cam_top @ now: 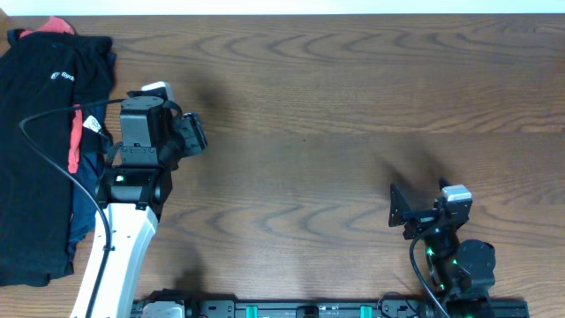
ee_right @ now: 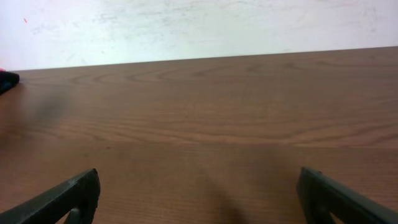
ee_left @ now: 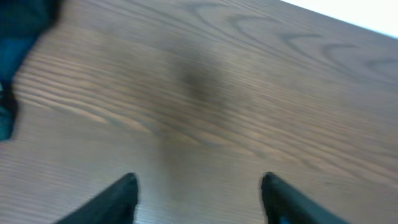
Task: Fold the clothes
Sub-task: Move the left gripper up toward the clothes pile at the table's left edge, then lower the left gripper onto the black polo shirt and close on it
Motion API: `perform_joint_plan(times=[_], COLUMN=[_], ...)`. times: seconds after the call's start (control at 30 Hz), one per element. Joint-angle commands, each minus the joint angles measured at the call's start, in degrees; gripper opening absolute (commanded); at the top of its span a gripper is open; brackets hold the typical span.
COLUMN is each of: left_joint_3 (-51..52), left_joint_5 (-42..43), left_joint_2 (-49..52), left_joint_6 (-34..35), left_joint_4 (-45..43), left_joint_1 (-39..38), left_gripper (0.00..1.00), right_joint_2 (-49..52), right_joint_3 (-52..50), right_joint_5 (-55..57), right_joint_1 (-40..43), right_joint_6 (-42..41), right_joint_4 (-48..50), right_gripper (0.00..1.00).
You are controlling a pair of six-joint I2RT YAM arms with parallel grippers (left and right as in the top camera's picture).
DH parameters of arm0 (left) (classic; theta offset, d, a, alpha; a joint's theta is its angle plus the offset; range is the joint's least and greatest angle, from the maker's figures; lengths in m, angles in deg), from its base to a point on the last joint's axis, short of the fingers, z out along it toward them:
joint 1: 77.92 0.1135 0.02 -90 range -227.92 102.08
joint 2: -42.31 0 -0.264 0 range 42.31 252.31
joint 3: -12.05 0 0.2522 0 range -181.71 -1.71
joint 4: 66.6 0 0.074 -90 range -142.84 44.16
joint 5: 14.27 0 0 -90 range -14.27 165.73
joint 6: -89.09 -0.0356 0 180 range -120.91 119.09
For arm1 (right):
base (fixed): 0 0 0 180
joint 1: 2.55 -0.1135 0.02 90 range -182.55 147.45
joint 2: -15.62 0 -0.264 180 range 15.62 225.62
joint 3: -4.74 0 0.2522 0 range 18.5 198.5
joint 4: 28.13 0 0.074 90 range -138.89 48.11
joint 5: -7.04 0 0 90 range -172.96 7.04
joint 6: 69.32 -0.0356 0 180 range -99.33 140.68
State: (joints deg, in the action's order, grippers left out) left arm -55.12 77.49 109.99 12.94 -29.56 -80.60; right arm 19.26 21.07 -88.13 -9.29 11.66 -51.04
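Left gripper (cam_top: 192,132) hangs over bare wood just right of the clothes, its fingers spread wide with nothing between them; the left wrist view is blurred, but the gap shows only tabletop. Right gripper (cam_top: 399,205) sits near the front right edge, well apart from any fabric, also wide and empty (ee_right: 205,199).

Most of the table (cam_top: 335,97) is bare, with no garment spread out on it. The clothes (cam_top: 35,159) lie in one heap at the far left, running from the back edge almost to the front. Biggest is the black shirt (cam_top: 31,115), rumpled and draped over the others. A navy garment (cam_top: 86,208) pokes out from under its right side, next to the left arm. An orange-red shirt (cam_top: 74,148) shows only as a thin strip down the heap and a scrap at the back corner. A small white logo (cam_top: 64,77) is visible on the black shirt.

By my reading, folding has hardly begun: no neat, squared stack is in view, and nothing is gripped. What remains is to pull one piece onto the open wood, flatten it, fold it, and repeat for the rest.
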Motion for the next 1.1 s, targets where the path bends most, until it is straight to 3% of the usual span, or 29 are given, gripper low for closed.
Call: perform_joint_plan(times=[0.0,0.33,0.63,0.93,1.07], left_joint_3=[-1.70,-8.35,-21.20,-25.33,-25.35], left_joint_5=[-9.05,-13.44,-16.24,-16.24,-16.44], left_joint_2=[1.14,9.46,17.70,23.65,26.95], left_joint_6=[-0.07,0.61,-0.50,-3.78,-4.44], left_joint_4=[-0.76,-0.44,6.16,7.89,6.62], left_joint_1=[0.15,4.79,15.78,25.75,28.65], left_gripper=[0.61,0.61,0.61,0.62,0.74], right_joint_2=[0.02,0.02,0.02,0.02,0.02], right_joint_3=[0.48,0.48,0.48,0.48,0.48], right_joint_5=[-1.07,-1.05,-1.07,-1.07,-1.07], right_joint_1=[-0.68,-0.68,-0.68,-0.68,-0.68], right_joint_6=[-1.01,-1.01,-1.01,-1.01,-1.01], right_joint_4=[-0.94,-0.94,-0.94,-0.94,-0.92], right_gripper=[0.99,0.99,0.99,0.99,0.99])
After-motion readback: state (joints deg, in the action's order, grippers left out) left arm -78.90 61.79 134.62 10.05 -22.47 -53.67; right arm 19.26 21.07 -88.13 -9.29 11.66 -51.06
